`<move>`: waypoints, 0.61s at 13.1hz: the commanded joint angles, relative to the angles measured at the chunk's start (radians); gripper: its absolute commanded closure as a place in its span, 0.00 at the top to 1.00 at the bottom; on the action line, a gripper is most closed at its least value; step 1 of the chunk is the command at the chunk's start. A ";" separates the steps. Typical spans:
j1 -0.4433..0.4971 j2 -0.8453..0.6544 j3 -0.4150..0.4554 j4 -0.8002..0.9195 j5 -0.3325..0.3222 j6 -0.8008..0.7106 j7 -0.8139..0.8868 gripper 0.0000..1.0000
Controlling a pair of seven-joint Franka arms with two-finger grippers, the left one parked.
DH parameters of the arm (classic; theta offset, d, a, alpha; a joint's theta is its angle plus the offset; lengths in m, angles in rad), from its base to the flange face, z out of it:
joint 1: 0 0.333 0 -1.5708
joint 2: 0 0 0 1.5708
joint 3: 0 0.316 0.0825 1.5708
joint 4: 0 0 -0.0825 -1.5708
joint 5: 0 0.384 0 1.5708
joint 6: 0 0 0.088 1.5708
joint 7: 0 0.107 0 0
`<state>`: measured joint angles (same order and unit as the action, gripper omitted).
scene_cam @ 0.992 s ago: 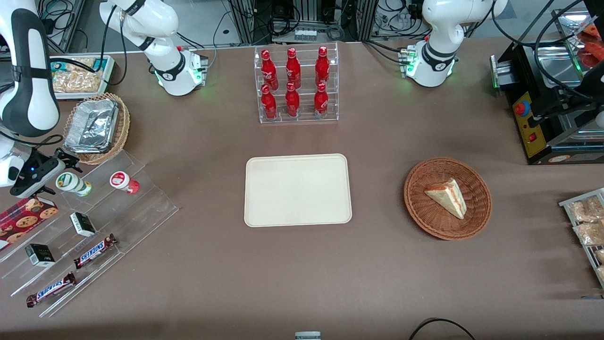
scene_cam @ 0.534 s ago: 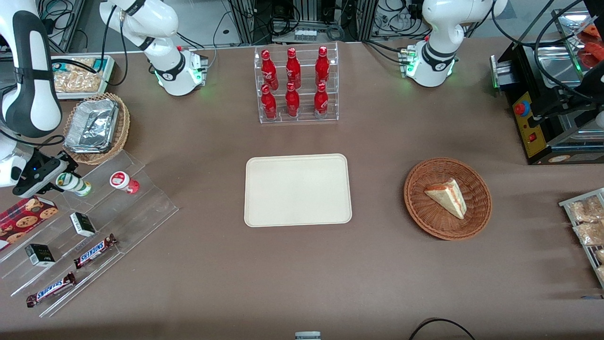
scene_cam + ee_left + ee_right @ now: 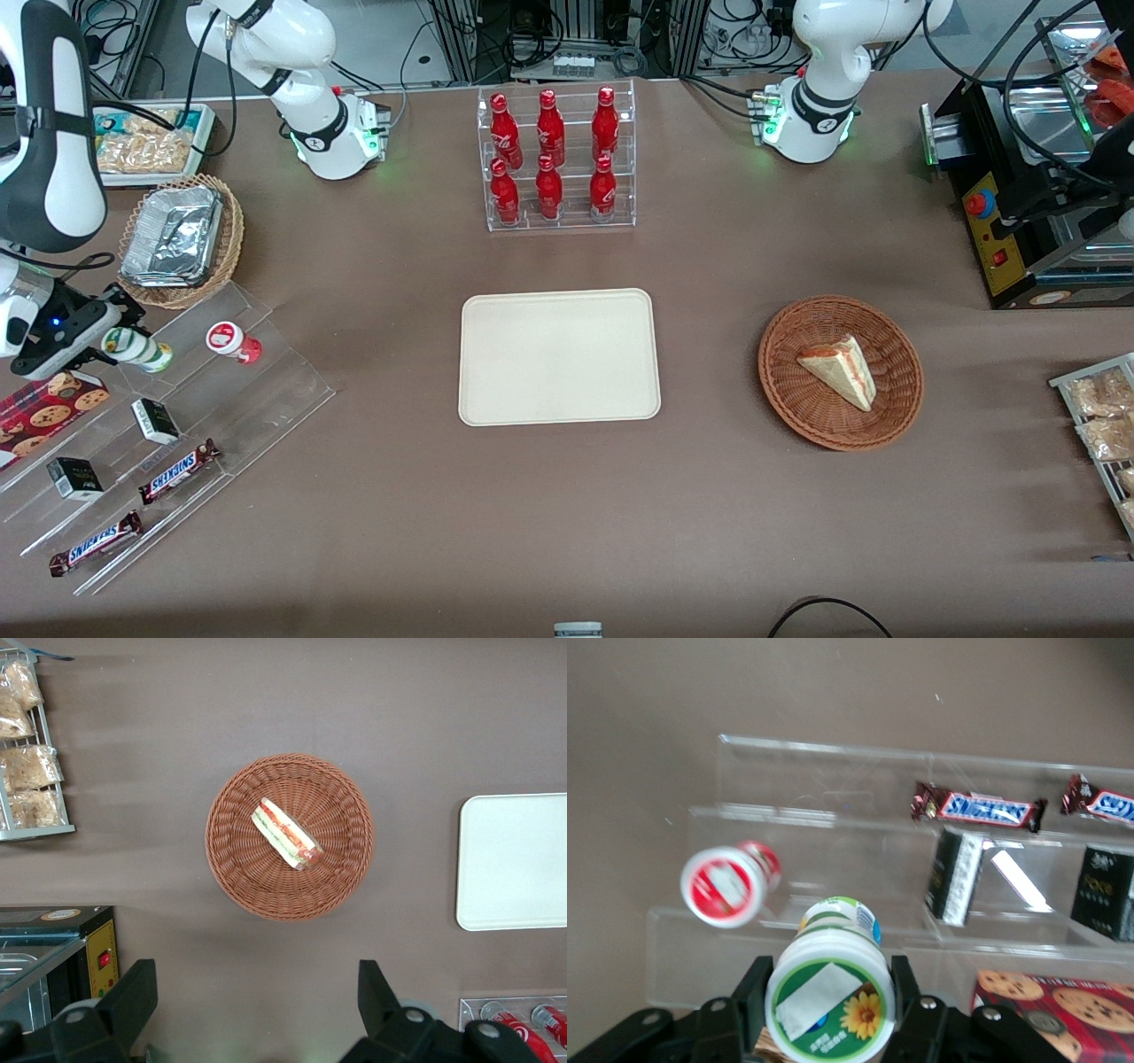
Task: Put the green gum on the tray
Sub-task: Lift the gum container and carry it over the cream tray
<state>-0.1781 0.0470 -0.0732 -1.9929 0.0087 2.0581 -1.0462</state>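
Note:
The green gum (image 3: 142, 350) lies tilted on the top step of a clear acrylic shelf (image 3: 266, 381) at the working arm's end of the table. My gripper (image 3: 112, 340) is at its lid end, shut on the green gum (image 3: 830, 997). In the right wrist view a black finger (image 3: 753, 992) presses on each side of the white lid with its green sunflower mark. The cream tray (image 3: 558, 356) lies bare at the table's middle, well away from the gripper.
A red-lidded gum bottle (image 3: 233, 341) lies beside the green one on the next step down. The lower steps also hold dark boxes (image 3: 155, 420) and Snickers bars (image 3: 180, 470). A cookie box (image 3: 49, 403), a foil-pan basket (image 3: 177, 239), a cola rack (image 3: 556, 159) and a sandwich basket (image 3: 840, 372) also stand about.
My gripper has closed in on the green gum's lid and shut on it. The arm and the bottle have shifted slightly toward the table's working-arm edge.

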 commanded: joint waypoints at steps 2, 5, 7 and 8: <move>0.155 0.008 0.000 0.052 -0.009 -0.098 0.281 0.00; 0.325 0.033 0.000 0.052 -0.007 -0.107 0.571 0.00; 0.428 0.071 0.001 0.055 0.008 -0.099 0.763 0.00; 0.471 0.100 0.001 0.074 0.020 -0.092 0.858 0.00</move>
<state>0.2344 0.0905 -0.0620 -1.9630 0.0124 1.9745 -0.3244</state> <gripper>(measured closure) 0.410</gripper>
